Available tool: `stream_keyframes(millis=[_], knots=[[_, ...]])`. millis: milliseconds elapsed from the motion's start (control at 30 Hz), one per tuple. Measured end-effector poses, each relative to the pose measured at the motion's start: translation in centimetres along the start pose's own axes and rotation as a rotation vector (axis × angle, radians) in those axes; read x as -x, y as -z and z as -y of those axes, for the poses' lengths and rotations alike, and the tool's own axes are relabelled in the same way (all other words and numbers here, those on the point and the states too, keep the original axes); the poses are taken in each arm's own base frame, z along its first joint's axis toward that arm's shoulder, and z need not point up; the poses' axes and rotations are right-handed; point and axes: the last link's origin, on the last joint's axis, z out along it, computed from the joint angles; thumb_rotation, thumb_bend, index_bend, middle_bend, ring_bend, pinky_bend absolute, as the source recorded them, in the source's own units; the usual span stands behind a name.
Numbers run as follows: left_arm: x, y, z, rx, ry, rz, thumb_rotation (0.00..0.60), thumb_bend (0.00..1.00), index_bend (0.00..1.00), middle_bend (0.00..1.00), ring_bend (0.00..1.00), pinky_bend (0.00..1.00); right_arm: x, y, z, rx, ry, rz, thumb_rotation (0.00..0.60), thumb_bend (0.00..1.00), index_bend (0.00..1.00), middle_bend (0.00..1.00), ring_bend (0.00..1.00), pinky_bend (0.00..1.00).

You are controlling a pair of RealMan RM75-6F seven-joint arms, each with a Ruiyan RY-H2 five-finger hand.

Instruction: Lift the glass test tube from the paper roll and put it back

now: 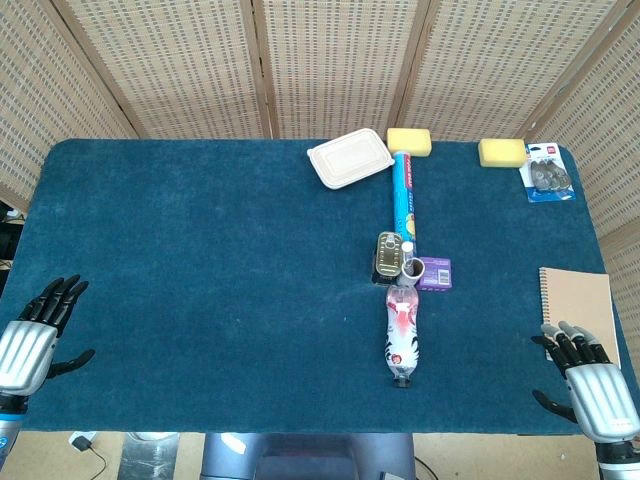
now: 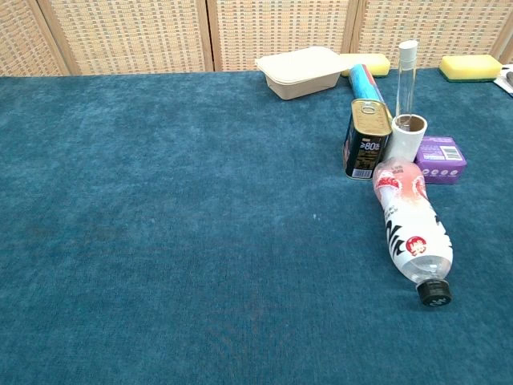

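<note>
Hands: left hand (image 1: 35, 330) and right hand (image 1: 588, 375) released at lower frame corners, well apart from glass test tube (image 2: 406, 80) upright in paper roll (image 2: 409, 136), centre-right; lift not begun.

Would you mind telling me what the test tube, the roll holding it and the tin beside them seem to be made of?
Test tube: clear glass, background visible through it, whitish cap. Paper roll: white paper around a brown, probably cardboard, core. Tin: likely metal, glossy printed side.
</note>
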Motion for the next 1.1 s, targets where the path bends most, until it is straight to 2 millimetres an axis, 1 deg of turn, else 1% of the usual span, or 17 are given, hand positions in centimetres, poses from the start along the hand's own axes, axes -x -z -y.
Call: stream_keyframes(millis=[367,700,800,967,1100], knots=[[0.2,0.3,-0.6,0.072,0.025,0.044,0.600,0.06,0.00,0.05,0.04,0.20,0.0,0.1,-0.2,0.013,-0.013,-0.023,0.600,0.09,0.24,0.21,0.15,0.15],[0.3,0.3,-0.7,0.090,0.028,0.059,0.600,0.06,0.00,0.05,0.04,0.20,0.5,-0.5,0.0,0.000,-0.023,-0.011,0.600,0.09,0.24,0.21,0.15,0.15],[0.3,0.4,-0.8,0.107,0.036,0.074,0.600,0.06,0.00,0.05,0.04,0.20,0.9,-1.4,0.1,-0.008,-0.045,-0.013,0.600,0.09,0.24,0.21,0.15,0.15],[0.2,0.6,-0.9,0.142,0.048,0.086,0.600,0.06,0.00,0.05,0.04,0.20,2.3,-3.8,0.4,-0.019,-0.075,-0.025,0.600,0.09,0.24,0.21,0.15,0.17],[0.3,0.6,-1.0,0.172,0.059,0.091,0.600,0.06,0.00,0.05,0.04,0.20,3.3,-5.9,1.0,-0.027,-0.141,-0.058,0.600,0.09,0.24,0.21,0.15,0.19]])
